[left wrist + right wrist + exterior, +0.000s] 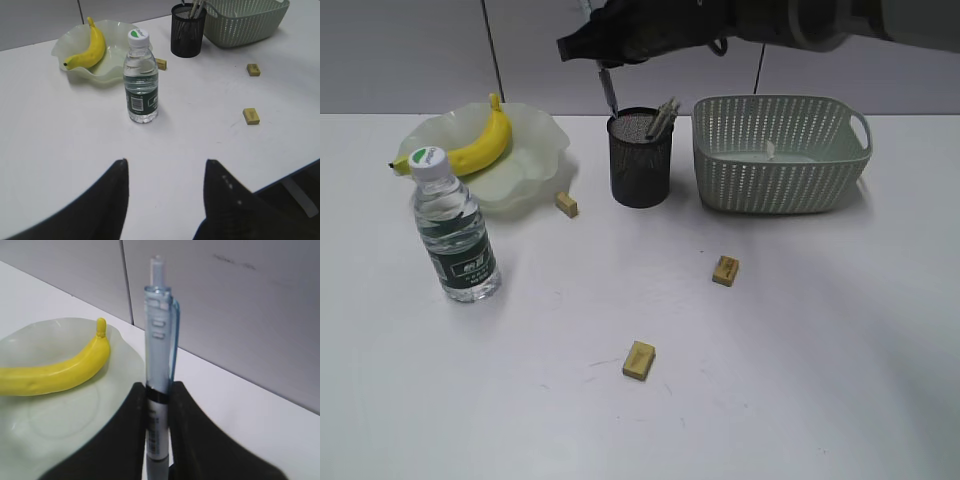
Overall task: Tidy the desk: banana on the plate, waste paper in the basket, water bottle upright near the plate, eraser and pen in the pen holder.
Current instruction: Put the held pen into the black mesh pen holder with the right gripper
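Fingers (pixel 125 440) of your right gripper (pixel 159 430) pinch clear blue-tinted pen (pixel 159 370), held upright above black mesh pen holder (pixel 640 158). Your left gripper (pixel 165 200) hangs with smooth black prongs apart, holding nothing. Curved yellow banana (pixel 485 145) lies in ruffled pale green plate (pixel 535 150). Clear water bottle (pixel 453 235) stands upright just beside plate. Three tan block erasers (pixel 639 360) lie on white desk (pixel 800 380); perforated basket (pixel 780 155) beside holder.

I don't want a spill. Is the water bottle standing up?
Yes, upright: the water bottle stands with its white cap on top.
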Controlling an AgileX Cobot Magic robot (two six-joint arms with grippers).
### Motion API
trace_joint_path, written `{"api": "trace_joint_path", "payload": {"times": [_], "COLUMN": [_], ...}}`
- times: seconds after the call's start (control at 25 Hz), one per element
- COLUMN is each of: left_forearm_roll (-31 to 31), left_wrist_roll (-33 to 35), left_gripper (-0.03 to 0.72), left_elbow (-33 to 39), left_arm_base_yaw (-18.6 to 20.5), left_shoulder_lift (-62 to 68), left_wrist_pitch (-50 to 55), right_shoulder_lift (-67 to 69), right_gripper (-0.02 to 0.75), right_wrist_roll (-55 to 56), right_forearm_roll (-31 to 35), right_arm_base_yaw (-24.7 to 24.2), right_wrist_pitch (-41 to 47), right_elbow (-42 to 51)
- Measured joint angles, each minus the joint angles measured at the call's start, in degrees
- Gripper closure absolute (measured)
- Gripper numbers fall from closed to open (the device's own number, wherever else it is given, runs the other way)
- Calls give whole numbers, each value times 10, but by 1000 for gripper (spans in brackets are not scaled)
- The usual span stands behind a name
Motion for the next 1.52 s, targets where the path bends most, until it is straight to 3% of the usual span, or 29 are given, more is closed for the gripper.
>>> {"api": "trace_joint_path", "payload": {"times": [0.72,0.8,1.04,1.2,1.52], "left_forearm_roll": [0,0,0,0,0], "left_wrist_roll": [0,0,0,0,0], "left_gripper": [321,321,321,321,321], "left_elbow": [0,0,0,0,0], "left_arm_base_yaw": [0,0,0,0,0], "left_shoulder_lift": [0,0,0,0,0], "left_wrist_pitch": [0,0,0,0,0], "right_shoulder_lift": [57,57,57,45,-42], "right_gripper": [622,581,290,249,241], "right_wrist_roll": [50,53,55,56,57], "right_forearm_roll": [0,0,0,0,-27], "right_arm_base_yaw": [-26,-26,-26,-26,-26], "right_wrist_pitch": [-7,-7,14,58,188], "right_elbow": [3,3,3,3,3]}}
